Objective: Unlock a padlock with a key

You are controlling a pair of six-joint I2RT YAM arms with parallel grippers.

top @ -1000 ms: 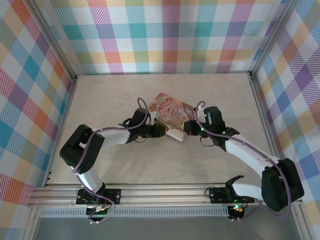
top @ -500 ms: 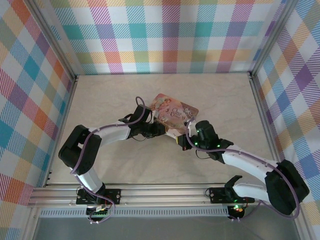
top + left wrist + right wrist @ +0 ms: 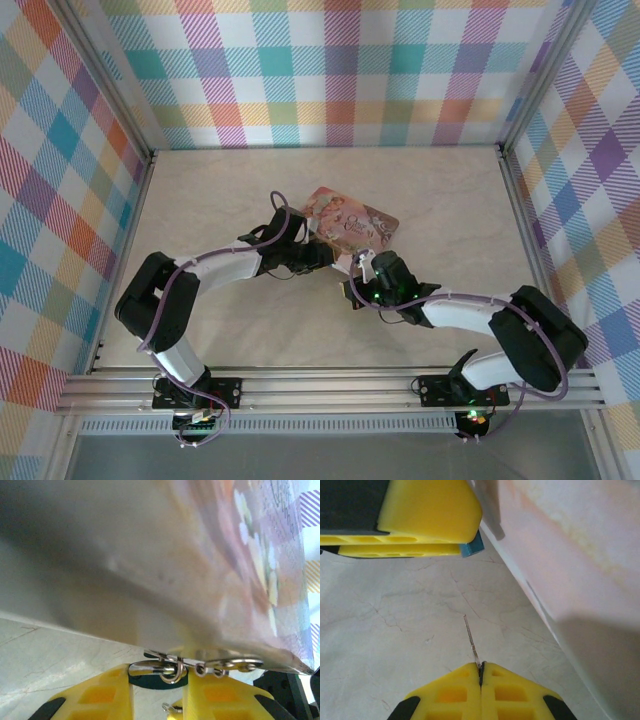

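Nearing the padlock, right claw grips the key

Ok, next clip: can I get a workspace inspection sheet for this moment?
Surface: pale marbled tabletop, no spills seen.
Job's things: padlock, a blue corner poking out of the left gripper; key, a thin blade sticking out of the right gripper, pointing roughly toward the padlock with a gap between them.
Clutter: pink printed tin, close beside both grippers.
Grippers: left shut on the padlock; right shut on the key.
Cables: purple cables run along both arms; no snag that I can see.
Surroundings: plaid walls on three sides, metal rail at the near edge.
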